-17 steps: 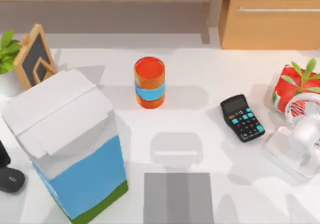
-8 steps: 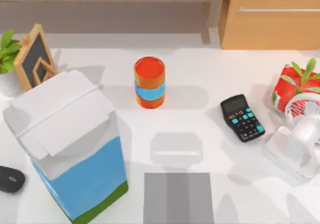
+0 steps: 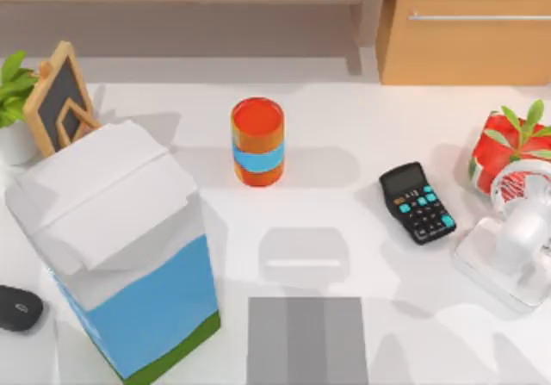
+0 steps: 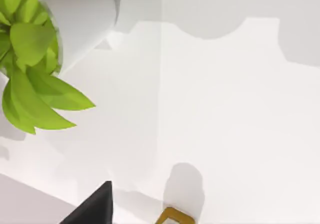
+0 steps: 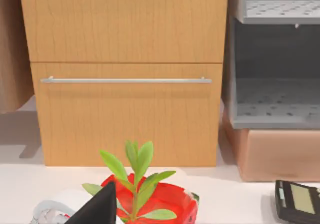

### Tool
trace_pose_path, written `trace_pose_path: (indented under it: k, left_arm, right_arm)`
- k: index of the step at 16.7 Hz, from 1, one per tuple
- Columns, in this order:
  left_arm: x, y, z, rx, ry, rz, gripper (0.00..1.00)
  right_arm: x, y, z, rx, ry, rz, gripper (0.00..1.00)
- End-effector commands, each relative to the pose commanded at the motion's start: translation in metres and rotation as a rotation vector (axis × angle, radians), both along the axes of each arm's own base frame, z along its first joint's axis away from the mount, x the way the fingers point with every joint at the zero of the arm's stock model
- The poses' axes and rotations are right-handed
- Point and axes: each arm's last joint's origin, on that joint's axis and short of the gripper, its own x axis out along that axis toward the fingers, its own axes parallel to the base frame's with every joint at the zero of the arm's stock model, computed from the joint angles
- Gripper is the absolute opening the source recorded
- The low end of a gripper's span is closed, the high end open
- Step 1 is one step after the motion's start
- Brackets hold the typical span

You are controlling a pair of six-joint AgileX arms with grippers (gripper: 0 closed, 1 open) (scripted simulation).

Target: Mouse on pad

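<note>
The mouse [image 3: 17,307], small, black and oval, lies on the white table at the far left edge, left of a tall carton. The pad [image 3: 307,340], grey with a darker middle band, lies flat at the front centre, well to the right of the mouse, with nothing on it. A black edge of my left gripper [image 4: 95,210] shows in the left wrist view, above bare table near a green plant [image 4: 30,58]. The right wrist view holds a black edge of my right gripper [image 5: 100,208], which faces the wooden drawer front [image 5: 125,78].
A large white and blue carton [image 3: 120,239] stands between mouse and pad. An orange can [image 3: 256,141] stands behind the pad, and a black calculator [image 3: 417,202] to its right. A small chalkboard [image 3: 58,96] is at the back left. A red-potted plant [image 3: 508,148] and a white fan [image 3: 516,230] stand at the right.
A dark gripper part that stood at the left edge just above the mouse one second ago has left the top view. The mouse and the pad stay where they were.
</note>
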Motion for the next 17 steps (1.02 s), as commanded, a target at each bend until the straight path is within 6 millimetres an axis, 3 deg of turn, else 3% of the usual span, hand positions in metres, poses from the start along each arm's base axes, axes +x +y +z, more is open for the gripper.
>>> trace_pose_path:
  k: [3, 6, 13, 17]
  left_arm:
    - [0.012, -0.008, -0.027, -0.011, 0.299, -0.217, 1.00]
    - [0.016, -0.015, -0.043, -0.044, 0.453, -0.332, 1.00]
    - [0.020, -0.014, -0.046, -0.047, 0.458, -0.334, 1.00]
    - [0.036, -0.008, -0.074, -0.050, 0.461, -0.328, 1.00]
  right_arm:
    - [0.000, 0.000, 0.000, 0.000, 0.000, 0.000, 1.00]
    - [0.000, 0.000, 0.000, 0.000, 0.000, 0.000, 1.00]
    - [0.000, 0.000, 0.000, 0.000, 0.000, 0.000, 1.00]
    - [0.000, 0.000, 0.000, 0.000, 0.000, 0.000, 1.00]
